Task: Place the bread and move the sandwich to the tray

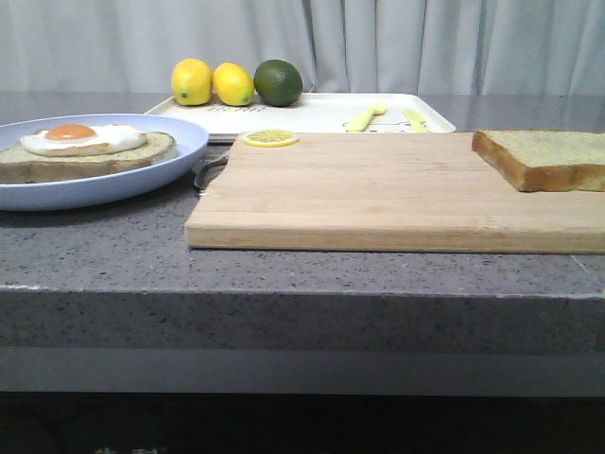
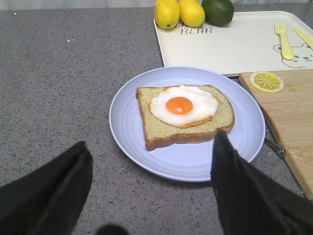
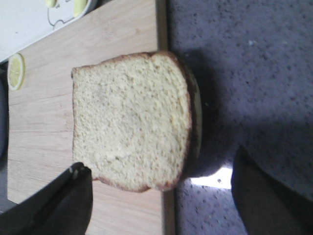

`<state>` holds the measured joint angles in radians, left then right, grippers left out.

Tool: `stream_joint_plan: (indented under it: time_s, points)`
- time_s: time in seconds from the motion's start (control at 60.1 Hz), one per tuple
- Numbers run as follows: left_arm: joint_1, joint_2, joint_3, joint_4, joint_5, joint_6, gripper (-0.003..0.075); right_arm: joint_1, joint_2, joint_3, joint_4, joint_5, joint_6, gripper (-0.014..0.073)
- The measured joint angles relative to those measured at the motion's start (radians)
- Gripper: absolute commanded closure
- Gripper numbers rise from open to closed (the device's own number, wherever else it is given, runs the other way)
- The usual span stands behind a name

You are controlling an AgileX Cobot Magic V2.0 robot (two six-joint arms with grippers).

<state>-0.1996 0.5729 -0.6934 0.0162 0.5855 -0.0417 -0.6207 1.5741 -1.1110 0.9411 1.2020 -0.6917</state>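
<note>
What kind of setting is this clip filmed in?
Likely a mock kitchen counter: a grey speckled countertop holding a cutting board, an egg sandwich on a plate, with a plain curtain behind.

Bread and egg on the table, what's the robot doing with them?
Nothing is being held yet. The left claw hangs open over the blue plate with the egg sandwich. The right claw hangs open over the loose bread, which lies at the cutting board's right edge. The white tray behind holds lemons, a lime and small cutlery.
</note>
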Motion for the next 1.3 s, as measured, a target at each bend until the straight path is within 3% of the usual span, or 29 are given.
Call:
stream_joint_plan:
  time_s: [0.233, 0.682, 0.748, 1.031, 1.131, 1.297]
  points:
    - [0.000, 0.000, 0.000, 0.000, 0.000, 0.000, 0.0216, 0.000, 0.131, 0.000, 0.143, -0.009, -0.089, 0.0001]
    - [0.000, 0.000, 0.000, 0.000, 0.000, 0.000, 0.0216, 0.089, 0.212, -0.002, 0.193, -0.016, -0.107, 0.0006]
    - [0.000, 0.000, 0.000, 0.000, 0.000, 0.000, 0.0216, 0.091, 0.215, -0.004, 0.194, -0.016, -0.107, 0.0049]
    - [0.000, 0.000, 0.000, 0.002, 0.000, 0.000, 0.0218, 0.091, 0.222, -0.004, 0.192, -0.020, -0.107, 0.0394]
    - [0.000, 0.000, 0.000, 0.004, 0.000, 0.000, 0.0218, 0.091, 0.220, -0.004, 0.192, -0.021, -0.107, 0.0445]
    - [0.000, 0.000, 0.000, 0.004, 0.000, 0.000, 0.0218, 0.091, 0.184, -0.004, 0.192, -0.021, -0.107, 0.0454]
